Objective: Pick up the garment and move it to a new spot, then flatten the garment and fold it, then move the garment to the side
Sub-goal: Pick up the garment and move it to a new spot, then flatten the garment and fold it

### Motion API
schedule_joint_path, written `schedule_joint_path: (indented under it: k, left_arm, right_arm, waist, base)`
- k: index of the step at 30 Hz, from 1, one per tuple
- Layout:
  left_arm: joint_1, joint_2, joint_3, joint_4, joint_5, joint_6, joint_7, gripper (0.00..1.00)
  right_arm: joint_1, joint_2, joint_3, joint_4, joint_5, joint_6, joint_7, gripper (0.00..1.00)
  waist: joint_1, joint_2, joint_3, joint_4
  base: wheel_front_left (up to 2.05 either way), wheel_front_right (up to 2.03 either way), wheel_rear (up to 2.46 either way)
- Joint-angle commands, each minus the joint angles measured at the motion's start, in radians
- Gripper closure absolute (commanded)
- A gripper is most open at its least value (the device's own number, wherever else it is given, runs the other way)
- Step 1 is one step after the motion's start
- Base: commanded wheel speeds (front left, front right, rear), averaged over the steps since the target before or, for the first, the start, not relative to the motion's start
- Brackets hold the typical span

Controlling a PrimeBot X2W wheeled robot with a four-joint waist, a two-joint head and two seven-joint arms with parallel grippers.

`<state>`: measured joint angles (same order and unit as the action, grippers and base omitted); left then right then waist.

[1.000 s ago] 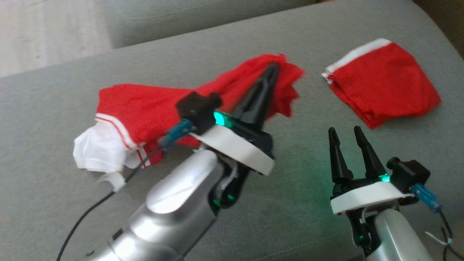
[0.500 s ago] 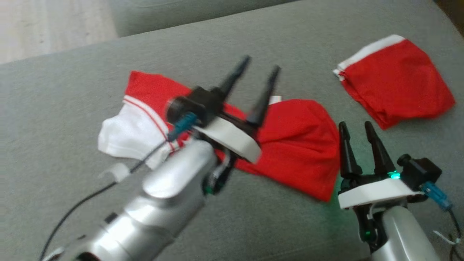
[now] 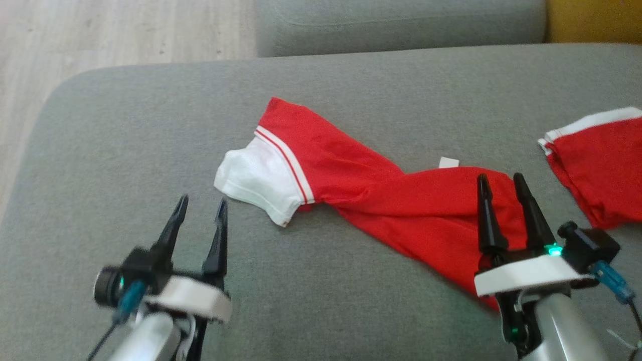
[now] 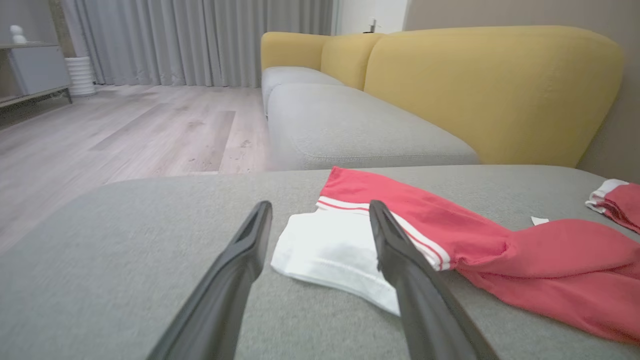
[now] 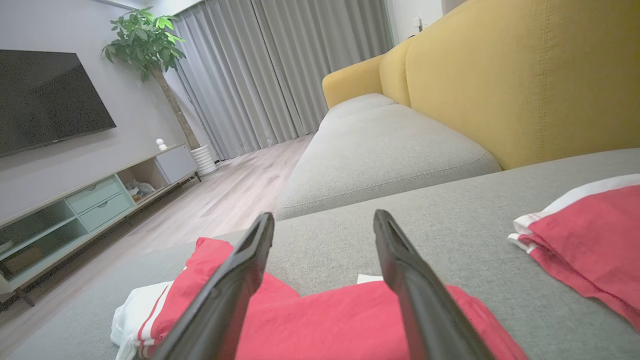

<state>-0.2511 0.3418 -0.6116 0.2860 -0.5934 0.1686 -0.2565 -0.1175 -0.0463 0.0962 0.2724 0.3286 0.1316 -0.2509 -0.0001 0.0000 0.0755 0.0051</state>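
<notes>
The garment (image 3: pixel 381 200) is a red shirt with a white sleeve (image 3: pixel 258 180). It lies twisted and stretched out across the grey sofa cushion (image 3: pixel 150 150). My left gripper (image 3: pixel 202 203) stands open and empty at the lower left, just short of the white sleeve. Its wrist view shows the sleeve (image 4: pixel 330 250) right beyond the left gripper (image 4: pixel 320 206). My right gripper (image 3: pixel 500 178) is open above the garment's right end. In the right wrist view the red cloth (image 5: pixel 325 325) lies under the right gripper (image 5: pixel 323 216), and nothing is gripped.
A second, folded red garment (image 3: pixel 602 165) with a white band lies at the cushion's right edge. A small white tag (image 3: pixel 448 162) rests beside the shirt. The cushion's rounded left edge drops to wooden floor (image 3: pixel 100 35). Another grey seat (image 3: pixel 401 25) and a yellow backrest (image 4: pixel 490 95) stand behind.
My left gripper opened, let go of the garment and drew back to the lower left. The garment now lies spread on the cushion. The head camera has also shifted.
</notes>
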Motion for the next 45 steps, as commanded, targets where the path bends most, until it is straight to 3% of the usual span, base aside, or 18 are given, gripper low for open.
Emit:
schedule_joint_path:
  k: [1,4,7,12,18,24,30,35,41,45]
  left_arm:
    - [-0.04,0.02,0.053,-0.044,0.016,0.008,-0.005,0.0]
    - [0.035,0.016,0.067,-0.067,0.069,-0.006,-0.005,0.0]
    - [0.067,-0.023,0.111,-0.079,0.09,-0.011,-0.005,0.0]
    - [0.067,-0.077,0.146,-0.076,0.134,-0.047,-0.005,0.0]
    - [0.024,-0.097,0.173,-0.034,0.18,-0.079,-0.005,0.0]
    - [-0.085,-0.081,0.183,0.077,0.195,-0.102,0.009,0.0]
    - [-0.243,-0.073,0.182,0.22,0.184,-0.142,0.092,0.0]
    - [-0.348,-0.062,0.183,0.36,0.194,-0.143,0.125,0.0]
    - [-0.394,-0.06,0.172,0.491,0.201,-0.134,0.177,0.0]
    - [-0.404,-0.074,0.156,0.553,0.187,-0.17,0.219,0.0]
  right_arm:
    - [-0.011,-0.004,0.024,-0.035,-0.005,-0.001,-0.011,0.0]
    - [-0.002,-0.004,0.027,-0.035,-0.007,-0.001,-0.011,0.0]
    - [0.002,-0.004,0.033,-0.031,-0.016,-0.001,-0.011,0.0]
    - [-0.002,-0.004,0.039,-0.031,-0.023,-0.001,-0.011,0.0]
    - [-0.019,-0.004,0.053,-0.04,-0.02,-0.001,-0.011,0.0]
    - [-0.038,-0.004,0.052,-0.055,-0.022,-0.001,-0.011,0.0]
    - [-0.061,-0.004,0.042,-0.071,-0.025,-0.001,-0.011,0.0]
    - [-0.082,-0.004,0.053,-0.076,-0.017,-0.001,-0.011,0.0]
    - [-0.09,-0.004,0.051,-0.079,-0.01,-0.001,-0.011,0.0]
    - [-0.091,-0.004,0.044,-0.078,-0.006,-0.001,-0.011,0.0]
  waist:
    - [0.0001,0.0,-0.008,0.014]
    - [0.0001,0.0,-0.008,0.023]
    - [0.0001,0.0,-0.009,0.027]
    - [0.0001,0.0,-0.005,0.022]
    - [0.0001,0.0,0.032,-0.003]
    - [0.0001,0.0,0.107,-0.031]
    - [0.0001,0.0,0.186,-0.049]
    - [0.0001,0.0,0.227,-0.067]
    - [0.0001,0.0,0.242,-0.08]
    - [0.0001,0.0,0.244,-0.083]
  base:
    - [0.0,0.0,0.0]
    - [0.0,0.0,0.0]
    - [0.0,0.0,0.0]
    - [0.0,0.0,0.0]
    - [0.0,0.0,0.0]
    - [0.0,0.0,0.0]
    - [0.0,0.0,0.0]
    - [0.0,0.0,0.0]
    - [0.0,0.0,0.0]
    - [0.0,0.0,0.0]
